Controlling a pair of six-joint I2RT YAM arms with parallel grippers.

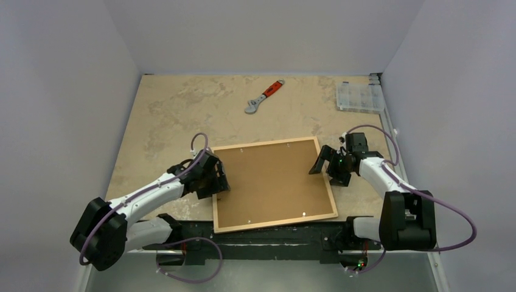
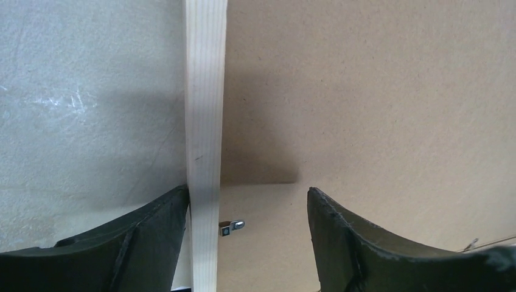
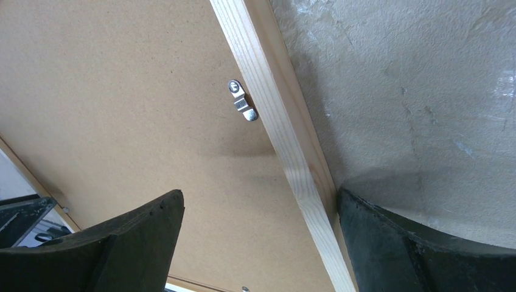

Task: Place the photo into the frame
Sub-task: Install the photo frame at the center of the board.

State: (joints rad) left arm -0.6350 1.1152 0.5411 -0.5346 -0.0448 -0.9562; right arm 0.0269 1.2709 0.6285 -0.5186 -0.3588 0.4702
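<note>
Wide-open left fingers [image 2: 109,246] and right fingers [image 3: 426,243] straddle the light wooden rectangular frame [image 1: 274,223] lying face-down on the desk [image 1: 182,109]; we judge its brown backing board [image 1: 271,182] must come out next, photo unseen.

Readable text, labels, brands, numbers, signs: none is showing legibly in any of the three views.
</note>
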